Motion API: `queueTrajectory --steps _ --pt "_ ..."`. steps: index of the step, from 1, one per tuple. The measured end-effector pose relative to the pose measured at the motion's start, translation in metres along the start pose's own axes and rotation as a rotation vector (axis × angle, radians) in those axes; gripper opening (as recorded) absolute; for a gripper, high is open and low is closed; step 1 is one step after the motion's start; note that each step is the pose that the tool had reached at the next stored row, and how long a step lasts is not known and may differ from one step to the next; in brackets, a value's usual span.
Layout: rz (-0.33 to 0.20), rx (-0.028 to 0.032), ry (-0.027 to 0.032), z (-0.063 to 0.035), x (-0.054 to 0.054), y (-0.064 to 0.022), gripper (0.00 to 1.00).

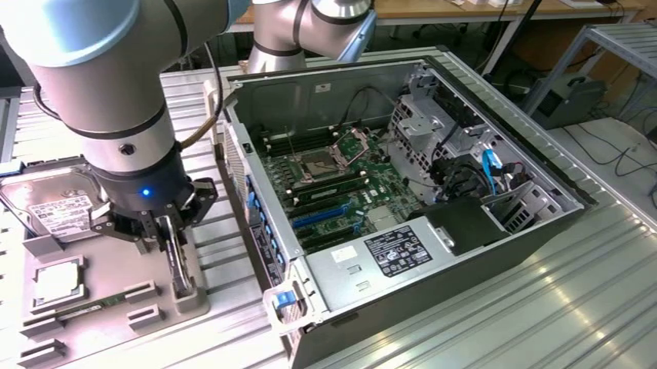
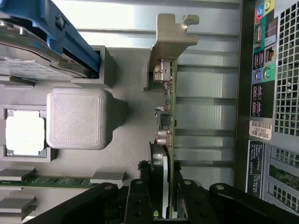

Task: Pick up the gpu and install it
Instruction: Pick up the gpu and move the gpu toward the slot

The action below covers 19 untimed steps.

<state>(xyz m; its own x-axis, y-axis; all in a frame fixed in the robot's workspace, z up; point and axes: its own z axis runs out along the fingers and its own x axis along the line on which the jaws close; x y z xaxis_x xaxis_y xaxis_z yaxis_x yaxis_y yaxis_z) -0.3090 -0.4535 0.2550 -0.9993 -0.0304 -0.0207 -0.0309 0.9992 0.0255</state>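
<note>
The gpu (image 1: pixel 184 275) stands on its edge in a slot of the grey holder tray (image 1: pixel 108 265), at the exterior view's left. In the wrist view the gpu (image 2: pixel 167 107) shows edge-on as a thin dark board, its silver bracket (image 2: pixel 170 39) at the far end. My gripper (image 1: pixel 171 240) hangs straight down over it. The black fingers (image 2: pixel 138 198) sit on either side of the card, and the gripper (image 2: pixel 163 201) is shut on it. The card rests in the holder.
The open computer case (image 1: pixel 534 177) lies to the exterior view's right, with its motherboard (image 1: pixel 344 188) and blue slots (image 1: pixel 318 219) exposed. On the tray are a hard drive (image 1: pixel 57 207), a square CPU (image 1: pixel 57 280) and a memory stick (image 1: pixel 88 307). The case's port panel (image 2: pixel 261 84) is close beside the card.
</note>
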Motion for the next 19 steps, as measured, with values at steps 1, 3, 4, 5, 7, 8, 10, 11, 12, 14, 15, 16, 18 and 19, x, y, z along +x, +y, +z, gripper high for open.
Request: queueTrajectory --steps 1,3,4,5,7,8,10,11,12,14,15,16,18,19 --pt "0.000 0.0000 0.0000 -0.0025 0.000 0.0001 0.28" --pt "0.000 0.0000 0.0001 -0.0079 0.000 0.0002 0.28" --pt "0.000 -0.0001 0.0000 -0.0101 0.000 0.0003 0.28" --pt "0.000 -0.0001 0.0000 -0.0120 0.000 0.0003 0.28" --pt "0.000 -0.0002 0.0000 -0.0161 0.000 0.0004 0.28" --pt "0.000 -0.0001 0.0000 -0.0197 0.000 0.0005 0.28" --pt "0.000 -0.0002 0.0000 -0.0242 0.000 0.0006 0.28" --pt "0.000 -0.0002 -0.0001 -0.0268 -0.001 0.0007 0.28" --pt "0.000 -0.0001 0.0000 -0.0288 -0.001 0.0007 0.28" --pt "0.000 -0.0002 0.0000 -0.0331 -0.001 0.0008 0.28" --pt "0.000 -0.0002 0.0000 -0.0354 -0.001 0.0009 0.28" --pt "0.000 -0.0002 0.0000 -0.0372 -0.001 0.0010 0.28" --pt "0.000 -0.0001 0.0001 -0.0422 -0.001 0.0011 0.28" --pt "0.000 -0.0002 0.0000 -0.0444 -0.001 0.0011 0.28"
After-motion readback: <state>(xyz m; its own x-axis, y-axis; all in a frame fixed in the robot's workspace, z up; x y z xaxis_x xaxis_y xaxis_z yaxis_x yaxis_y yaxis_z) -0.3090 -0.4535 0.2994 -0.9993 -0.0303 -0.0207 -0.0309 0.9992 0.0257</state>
